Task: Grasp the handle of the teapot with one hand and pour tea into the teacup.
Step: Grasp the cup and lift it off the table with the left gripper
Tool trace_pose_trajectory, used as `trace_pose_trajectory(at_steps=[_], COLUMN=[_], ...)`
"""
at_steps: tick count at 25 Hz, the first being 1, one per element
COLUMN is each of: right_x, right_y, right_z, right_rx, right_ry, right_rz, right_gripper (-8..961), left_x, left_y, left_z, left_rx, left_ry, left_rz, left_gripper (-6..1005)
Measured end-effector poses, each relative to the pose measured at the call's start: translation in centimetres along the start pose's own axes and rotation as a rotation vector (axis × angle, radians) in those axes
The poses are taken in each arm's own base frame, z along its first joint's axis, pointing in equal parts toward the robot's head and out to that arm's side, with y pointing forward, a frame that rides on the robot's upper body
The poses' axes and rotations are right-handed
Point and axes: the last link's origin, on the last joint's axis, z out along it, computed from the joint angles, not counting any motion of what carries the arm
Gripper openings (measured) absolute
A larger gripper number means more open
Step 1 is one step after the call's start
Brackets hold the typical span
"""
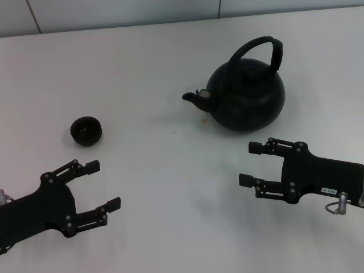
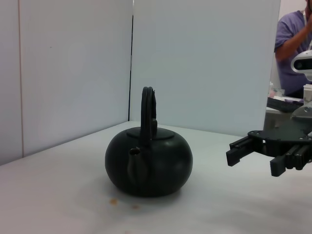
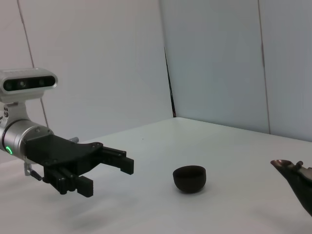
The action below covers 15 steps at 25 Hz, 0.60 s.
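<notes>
The round matte-black teapot stands upright on the white table at the right rear, its short spout pointing left. Its arched handle rises over the lid. The small black teacup sits apart at the left, empty of any gripper. My right gripper hovers open just in front of the teapot, touching nothing. My left gripper is open near the front left, below the teacup. The left wrist view shows the teapot and the right gripper; the right wrist view shows the teacup and the left gripper.
White wall panels border the table's far edge. A person and equipment stand beyond the table in the left wrist view. Small brownish stains mark the table near the teapot.
</notes>
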Motion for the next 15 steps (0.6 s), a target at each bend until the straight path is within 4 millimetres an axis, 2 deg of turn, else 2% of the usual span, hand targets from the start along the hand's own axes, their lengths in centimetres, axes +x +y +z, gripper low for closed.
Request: trace_pose_trajectory(at_steps=[15], right_x=[0.08], right_y=[0.05], right_z=[-0.08], right_rx=[0.002], right_ry=[0.001], right_rz=[0.002], right_gripper=[745], left_x=[0.03], left_y=[0.02], left_z=[0.00], left_rx=[-0.002], left_ry=[0.002], left_rz=[0.000], left_gripper=[859])
